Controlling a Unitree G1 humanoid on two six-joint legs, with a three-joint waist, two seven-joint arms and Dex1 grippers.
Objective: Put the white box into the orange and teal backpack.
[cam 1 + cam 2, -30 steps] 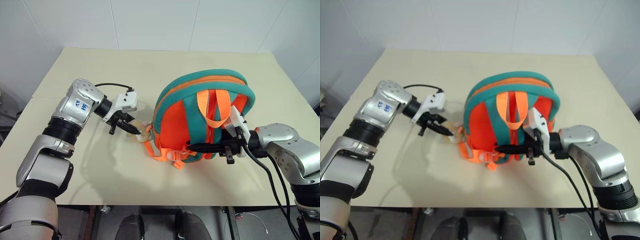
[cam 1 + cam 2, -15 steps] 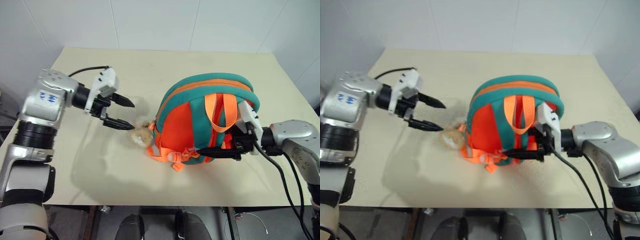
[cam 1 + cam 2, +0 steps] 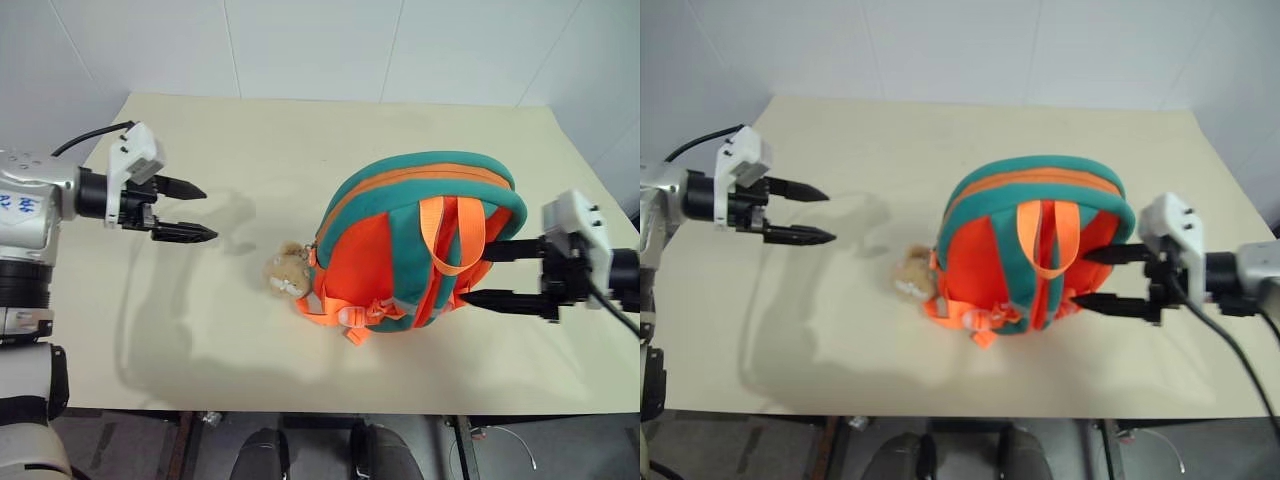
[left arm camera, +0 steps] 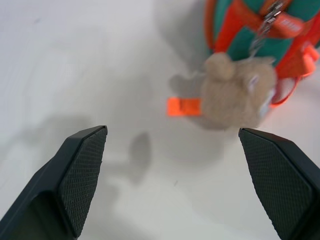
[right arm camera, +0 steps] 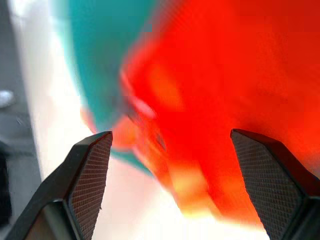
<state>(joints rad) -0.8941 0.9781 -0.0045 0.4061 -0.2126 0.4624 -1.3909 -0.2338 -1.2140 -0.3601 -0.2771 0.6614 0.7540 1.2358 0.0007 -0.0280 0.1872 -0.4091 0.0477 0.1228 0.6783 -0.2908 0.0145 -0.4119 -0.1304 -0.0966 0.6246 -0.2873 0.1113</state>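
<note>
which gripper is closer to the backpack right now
Right. The right gripper is open with its fingertips right at the backpack's side. The left gripper is open too, well off to the other side, beyond the plush toy.

You see a big cream table (image 3: 300, 130) pushed up near a white wall (image 3: 300, 40) with thin lines between its panels. Soft shadows lie on the tabletop. A dark floor (image 3: 320, 440) shows under the table's front edge.
</note>
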